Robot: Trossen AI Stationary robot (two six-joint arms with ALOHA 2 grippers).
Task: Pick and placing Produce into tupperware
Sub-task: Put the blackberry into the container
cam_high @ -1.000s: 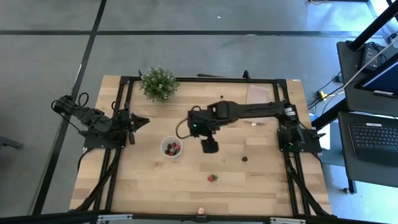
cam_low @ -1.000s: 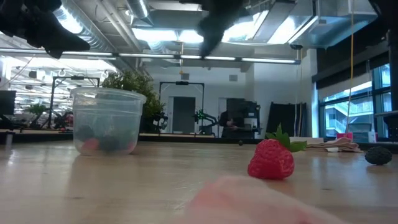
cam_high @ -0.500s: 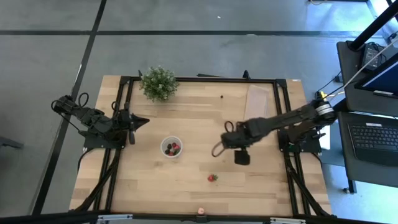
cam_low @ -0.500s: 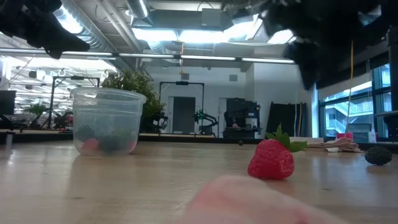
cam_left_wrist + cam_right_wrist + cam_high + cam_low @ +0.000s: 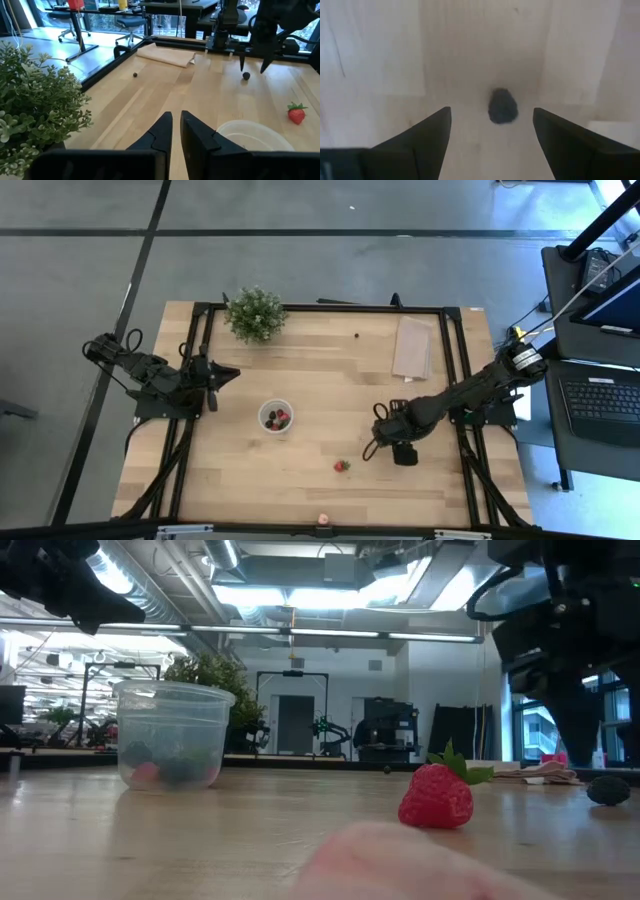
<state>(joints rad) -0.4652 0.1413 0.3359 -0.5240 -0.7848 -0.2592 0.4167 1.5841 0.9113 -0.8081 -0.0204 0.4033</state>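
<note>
Over dark berry [image 5: 502, 106] now — right tool [image 5: 492, 132]

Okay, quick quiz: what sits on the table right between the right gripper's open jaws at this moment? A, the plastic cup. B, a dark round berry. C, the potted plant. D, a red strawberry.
B: the right wrist view shows a dark round berry lying on the wood between the open jaws of the right gripper, not yet gripped, while the strawberry lies apart on the table.
</note>
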